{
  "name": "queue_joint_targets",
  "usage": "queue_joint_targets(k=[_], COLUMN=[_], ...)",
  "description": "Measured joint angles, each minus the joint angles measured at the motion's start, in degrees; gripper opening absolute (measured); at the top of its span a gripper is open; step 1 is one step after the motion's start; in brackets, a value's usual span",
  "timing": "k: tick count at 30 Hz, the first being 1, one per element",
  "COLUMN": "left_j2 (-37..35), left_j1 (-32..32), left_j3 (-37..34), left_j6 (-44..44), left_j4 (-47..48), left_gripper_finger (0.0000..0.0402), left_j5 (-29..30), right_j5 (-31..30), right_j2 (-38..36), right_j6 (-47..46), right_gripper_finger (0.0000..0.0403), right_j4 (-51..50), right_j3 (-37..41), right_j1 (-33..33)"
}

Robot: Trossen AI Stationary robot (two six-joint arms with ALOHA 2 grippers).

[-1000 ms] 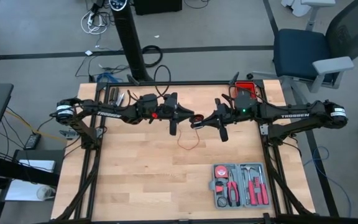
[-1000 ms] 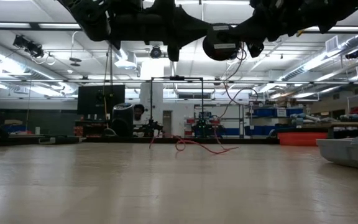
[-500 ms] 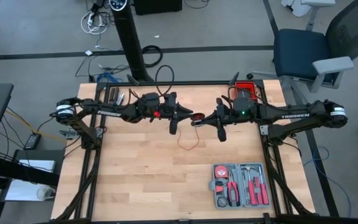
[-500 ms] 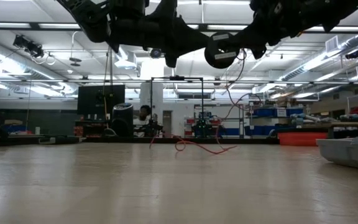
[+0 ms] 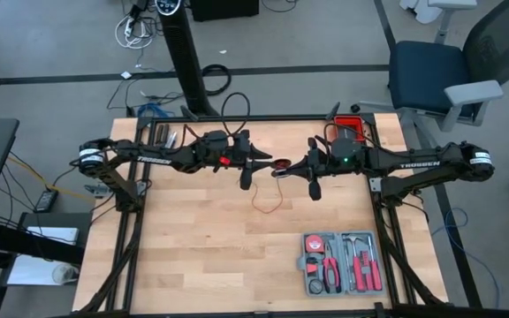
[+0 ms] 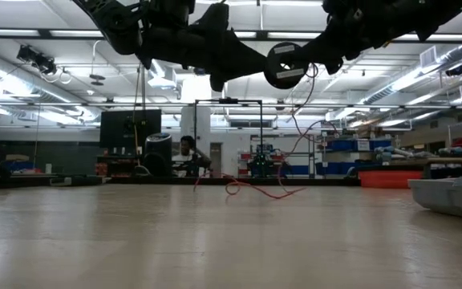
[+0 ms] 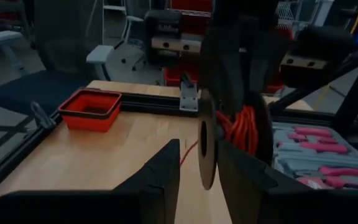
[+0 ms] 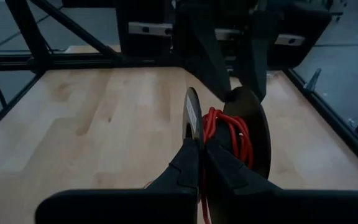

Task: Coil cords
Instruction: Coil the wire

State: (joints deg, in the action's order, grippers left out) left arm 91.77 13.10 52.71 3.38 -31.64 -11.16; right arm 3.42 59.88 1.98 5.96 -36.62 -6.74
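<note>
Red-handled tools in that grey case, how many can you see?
4, as far as the high view shows: one pair of pliers lies in the left half of the grey case, three tools lie side by side in its right half. Others may be hidden.

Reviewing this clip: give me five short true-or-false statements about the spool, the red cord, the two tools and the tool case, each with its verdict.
1. The red cord is partly wound on a black spool. True.
2. The right tool is shut on one disc of the spool. True.
3. All of the cord is wound up. False: a loose length hangs down and lies looped on the table.
4. The left tool grips the grey tool case. False: its fingers stand apart, one on either side of a spool disc, above mid-table; the case lies untouched at the table's near right.
5. The red bin holds the cord. False: the bin sits apart, by the table's edge.
</note>
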Motion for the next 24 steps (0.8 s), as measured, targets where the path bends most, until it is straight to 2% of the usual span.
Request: queue_joint_targets(k=[10, 12, 14, 17, 21, 24], left_j2=[0.00, 0.00, 0.00, 0.00, 0.01, 0.02], left_j1=[0.02, -0.07, -0.73, -1.16, -1.04, -1.07], left_j3=[0.00, 0.00, 0.00, -0.11, -0.11, -0.11], left_j6=[-0.38, -0.61, -2.48, -3.44, -3.37, -3.01], left_j4=[-0.79, -1.56, -1.90, -1.53, -0.70, -0.68], left_gripper_finger=[0.0107, 0.0084, 0.0032, 0.0007, 0.0003, 0.0002], left_j5=[0.90, 0.86, 0.75, 0.75, 0.82, 0.74], right_j5=[-0.02, -0.05, -0.15, 0.24, 0.25, 0.20], right_j2=[0.00, 0.00, 0.10, 1.35, 3.50, 2.31], right_j6=[1.24, 1.24, 1.24, 0.85, -0.95, -2.64], right_gripper_finger=[0.0005, 0.0005, 0.0008, 0.0025, 0.0064, 0.0091], right_j4=[5.94, 6.41, 6.83, 8.62, 11.19, 10.37], right_j3=[0.00, 0.00, 0.00, 0.00, 0.00, 0.00], right_j1=[0.00, 0.00, 0.23, 0.75, 1.11, 1.11])
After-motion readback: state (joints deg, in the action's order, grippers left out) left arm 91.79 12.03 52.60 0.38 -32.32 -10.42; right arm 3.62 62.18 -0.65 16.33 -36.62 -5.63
